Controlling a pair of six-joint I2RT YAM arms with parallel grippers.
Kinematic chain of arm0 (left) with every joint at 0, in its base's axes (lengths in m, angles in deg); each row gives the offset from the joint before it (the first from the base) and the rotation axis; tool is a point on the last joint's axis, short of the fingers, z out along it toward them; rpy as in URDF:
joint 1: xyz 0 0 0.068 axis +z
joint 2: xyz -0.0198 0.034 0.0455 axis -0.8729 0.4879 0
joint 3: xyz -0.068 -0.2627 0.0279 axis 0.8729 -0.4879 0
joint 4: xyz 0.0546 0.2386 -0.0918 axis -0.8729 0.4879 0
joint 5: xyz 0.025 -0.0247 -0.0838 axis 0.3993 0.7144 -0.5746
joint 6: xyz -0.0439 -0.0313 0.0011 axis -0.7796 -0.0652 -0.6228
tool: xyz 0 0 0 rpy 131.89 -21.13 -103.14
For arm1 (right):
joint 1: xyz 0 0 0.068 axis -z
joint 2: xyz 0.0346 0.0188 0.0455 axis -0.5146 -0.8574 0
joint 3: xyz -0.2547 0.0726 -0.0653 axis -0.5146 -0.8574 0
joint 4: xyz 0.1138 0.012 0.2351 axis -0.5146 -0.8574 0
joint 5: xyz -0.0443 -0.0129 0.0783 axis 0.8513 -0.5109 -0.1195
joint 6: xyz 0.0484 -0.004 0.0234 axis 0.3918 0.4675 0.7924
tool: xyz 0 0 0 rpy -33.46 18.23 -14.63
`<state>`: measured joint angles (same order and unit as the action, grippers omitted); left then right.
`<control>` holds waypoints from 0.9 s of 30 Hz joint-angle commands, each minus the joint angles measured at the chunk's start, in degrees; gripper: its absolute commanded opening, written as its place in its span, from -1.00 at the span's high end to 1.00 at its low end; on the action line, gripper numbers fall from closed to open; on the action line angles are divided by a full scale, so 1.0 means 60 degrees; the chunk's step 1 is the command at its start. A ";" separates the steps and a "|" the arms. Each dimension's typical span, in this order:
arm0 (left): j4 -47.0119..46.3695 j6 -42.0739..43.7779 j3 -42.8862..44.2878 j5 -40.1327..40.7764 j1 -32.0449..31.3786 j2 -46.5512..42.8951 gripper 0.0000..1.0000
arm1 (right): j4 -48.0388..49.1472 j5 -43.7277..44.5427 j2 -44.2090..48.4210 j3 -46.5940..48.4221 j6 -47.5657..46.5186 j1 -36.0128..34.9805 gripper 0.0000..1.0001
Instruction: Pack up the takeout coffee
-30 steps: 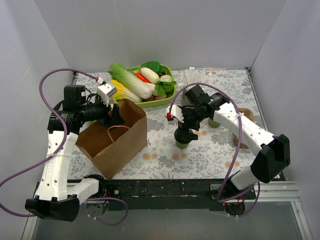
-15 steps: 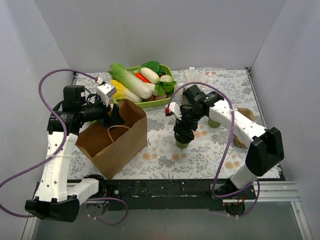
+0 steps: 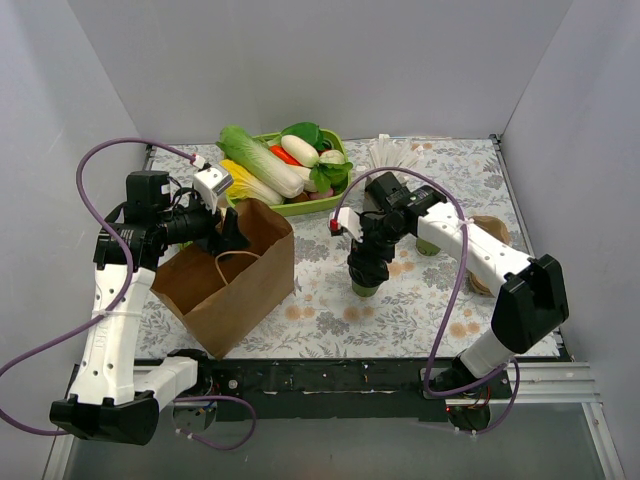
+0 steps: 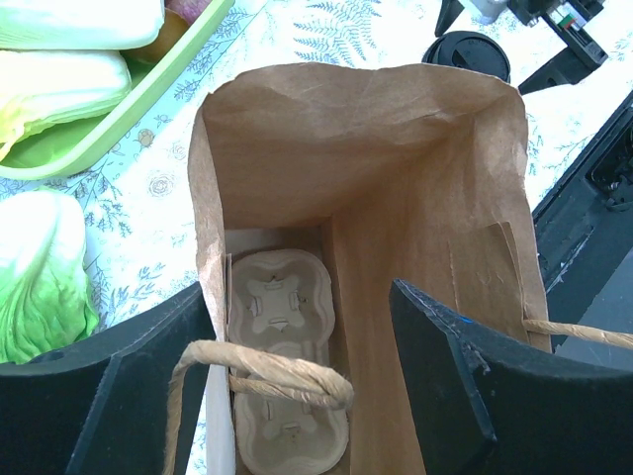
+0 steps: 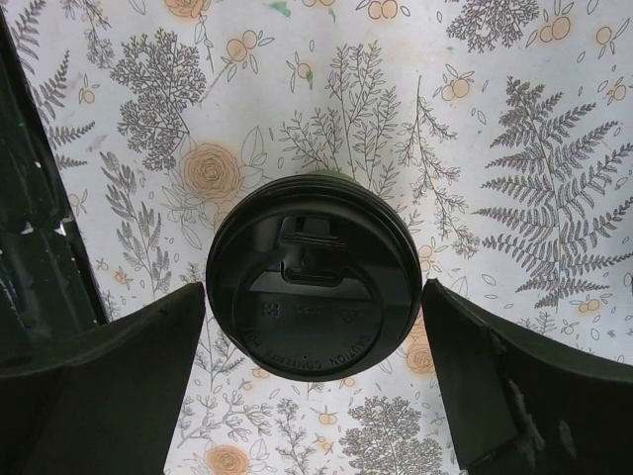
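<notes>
Top external view gives me the right gripper [image 3: 365, 268] pointing down over the takeout coffee [image 3: 363, 289], which stands upright on the flowered table [image 3: 330, 320] slightly toward 3 o'clock of centre. On my right wrist feed the cup's black lid [image 5: 312, 297] fills the middle of the picture, with one dark finger at its 9 o'clock and the other at its 3 o'clock. Both jaws are spread wide, flanking the lid without pressing it, so I read that tool as open and holding nothing. The brown paper bag [image 3: 235, 290] stands upright with its mouth open at 9 o'clock of the coffee, well apart from it. My left gripper [image 3: 228, 232] hangs over the bag's far rim at about 12 o'clock of the bag. The left wrist camera looks straight down into the bag: the two fingers [image 4: 109, 396] stand apart, one at each side of the mouth, jaws parted, and I cannot tell whether they touch the paper walls. A moulded pulp cup carrier [image 4: 282, 317] lies flat on the bag's floor, and a twisted paper handle [image 4: 262, 366] arches across the near rim. At 12 o'clock of the table sits a green tray [image 3: 310, 207] heaped with toy vegetables. A second green cup [image 3: 428, 246] stands at 2 o'clock of the coffee, partly hidden behind the right arm.
</notes>
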<state>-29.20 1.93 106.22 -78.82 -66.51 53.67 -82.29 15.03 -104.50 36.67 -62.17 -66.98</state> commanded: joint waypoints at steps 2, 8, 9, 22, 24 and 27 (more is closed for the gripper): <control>-0.0109 0.0081 -0.0004 -0.0050 0.0030 -0.0114 -0.38 | 0.0529 0.0008 0.0662 -0.0340 -0.0823 -0.0004 -0.96; -0.0153 0.0096 0.0055 -0.0094 0.0030 0.0032 -0.38 | 0.0368 -0.0007 0.0530 -0.0355 -0.1014 -0.0004 -0.96; -0.0168 0.0096 0.0070 -0.0094 0.0030 0.0047 -0.38 | 0.0382 0.0008 0.0516 -0.0369 -0.0999 -0.0004 -0.95; -0.0139 0.0125 0.0055 -0.0094 0.0030 0.0135 -0.38 | 0.0471 -0.0021 0.0311 -0.0458 -0.1116 -0.0004 -0.89; -0.0139 0.0125 0.0070 -0.0080 0.0030 0.0120 -0.38 | 0.0354 -0.0167 0.0267 -0.0443 -0.1174 -0.0004 -0.89; -0.0153 0.0125 0.0041 -0.0065 0.0030 0.0135 -0.38 | 0.0295 -0.0241 0.0310 -0.0472 -0.1262 -0.0004 -0.88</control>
<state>-29.22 2.09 106.22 -78.82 -66.53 54.70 -80.28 15.38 -102.56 34.40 -68.21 -66.98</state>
